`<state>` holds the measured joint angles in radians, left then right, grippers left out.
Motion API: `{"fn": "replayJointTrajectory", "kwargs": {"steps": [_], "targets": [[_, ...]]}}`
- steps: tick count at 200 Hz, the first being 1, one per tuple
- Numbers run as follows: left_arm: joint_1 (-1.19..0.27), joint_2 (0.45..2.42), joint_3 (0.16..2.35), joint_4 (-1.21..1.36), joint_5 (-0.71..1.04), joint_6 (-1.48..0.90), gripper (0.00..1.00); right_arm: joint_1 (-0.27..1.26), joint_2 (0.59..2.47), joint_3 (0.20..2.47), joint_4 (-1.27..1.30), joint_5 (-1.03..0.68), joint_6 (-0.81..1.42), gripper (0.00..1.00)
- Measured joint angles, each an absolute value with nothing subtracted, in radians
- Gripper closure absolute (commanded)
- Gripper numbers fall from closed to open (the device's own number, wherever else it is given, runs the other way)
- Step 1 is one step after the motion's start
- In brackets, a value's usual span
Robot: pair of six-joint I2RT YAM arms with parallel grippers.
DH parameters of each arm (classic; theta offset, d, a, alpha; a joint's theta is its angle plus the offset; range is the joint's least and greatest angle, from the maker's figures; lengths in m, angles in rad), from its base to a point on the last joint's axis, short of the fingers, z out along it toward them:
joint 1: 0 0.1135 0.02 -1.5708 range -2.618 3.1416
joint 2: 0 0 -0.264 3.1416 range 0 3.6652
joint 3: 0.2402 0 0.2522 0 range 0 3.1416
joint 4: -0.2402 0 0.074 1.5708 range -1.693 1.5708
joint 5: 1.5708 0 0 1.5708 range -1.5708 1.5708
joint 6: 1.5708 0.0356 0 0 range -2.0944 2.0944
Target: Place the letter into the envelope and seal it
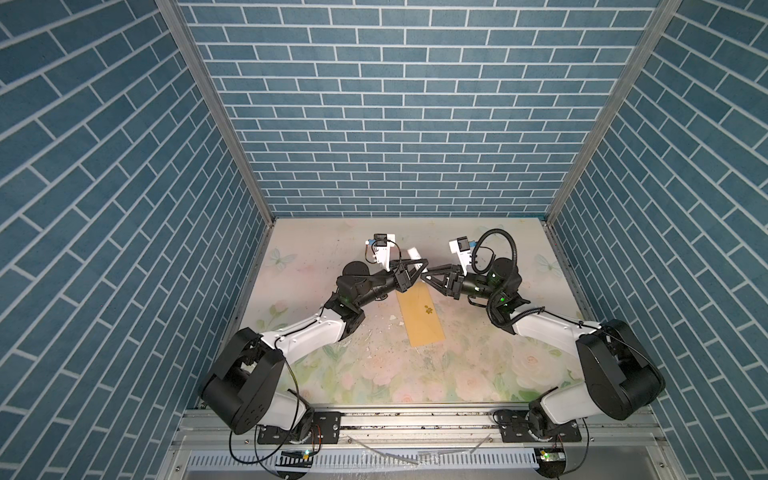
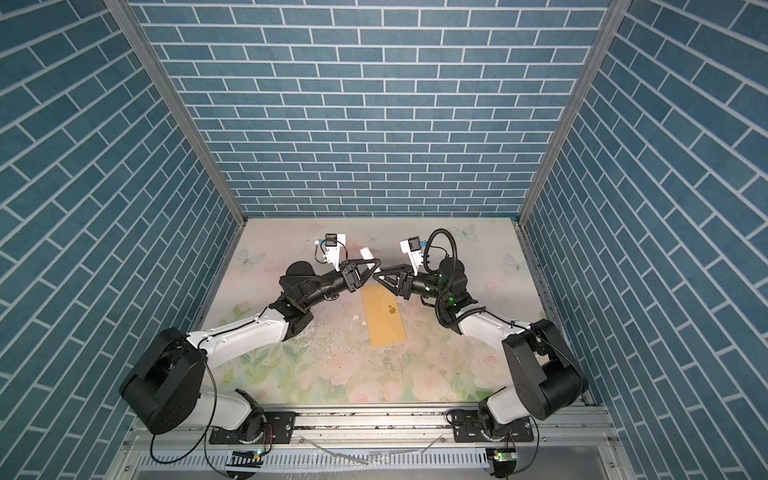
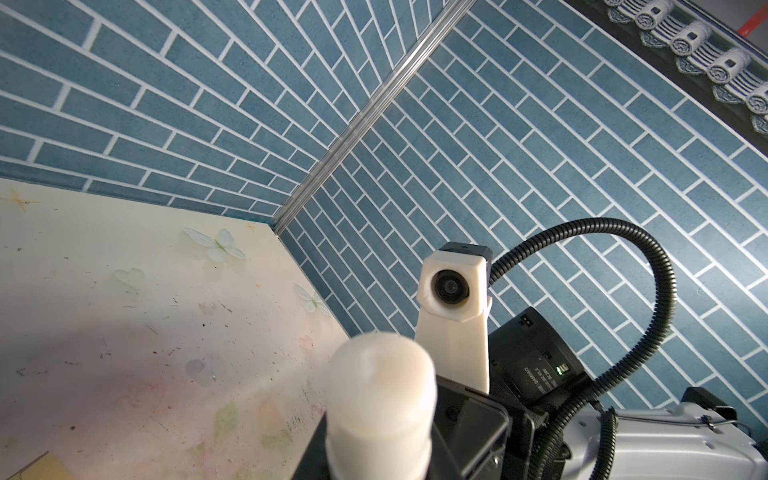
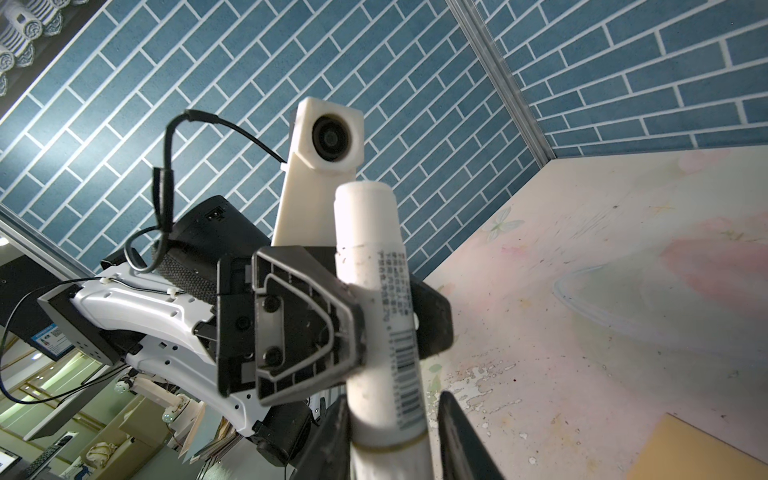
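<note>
The envelope [image 1: 421,317] lies flat on the floral table [image 1: 478,365] near its middle, long axis running near to far and slightly tilted, its gold emblem [image 1: 427,308] facing up; in both top views its far end passes under the two arms. A corner of it also shows in the right wrist view [image 4: 690,453]. The letter cannot be made out in any view. Above the envelope's far end the two arms meet tip to tip. The left end effector [image 1: 419,268] is clenched on a white glue stick [image 4: 376,266], its dark fingers [image 4: 316,316] gripping the tube around the middle, as the right wrist view shows; the tube's capped end rises past them, and in the left wrist view [image 3: 380,399] it fills the foreground. The right end effector [image 1: 424,277] reaches the lower part of the same stick, with its fingers [image 4: 461,436] on either side of the tube; whether they actually press on it cannot be told. In a top view the stick's white end [image 2: 366,252] pokes out on the far side of the left end effector. Scraps of white debris [image 1: 392,318] lie on the table left of the envelope.
</note>
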<state>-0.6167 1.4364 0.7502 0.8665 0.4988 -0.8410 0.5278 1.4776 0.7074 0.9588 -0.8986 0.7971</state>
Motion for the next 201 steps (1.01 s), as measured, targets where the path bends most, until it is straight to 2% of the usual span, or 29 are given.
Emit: {"fn": "replayJointTrajectory", "kwargs": {"steps": [59,96,142,201], "targets": [[-0.616,1.436,0.751,0.860,0.490,-0.849,1.00,0.528,1.479,0.707,0.954,-0.896,0.777,1.00],[-0.619,1.444,0.756,0.834,0.478,-0.845,1.00,0.545,1.408,0.707,0.781,-0.803,0.681,1.00],[-0.624,1.447,0.760,0.799,0.455,-0.826,1.00,0.678,1.269,0.766,0.398,-0.414,0.420,1.00],[-0.619,1.454,0.762,0.772,0.403,-0.785,1.00,0.893,1.320,0.927,0.130,0.139,0.188,1.00]]}}
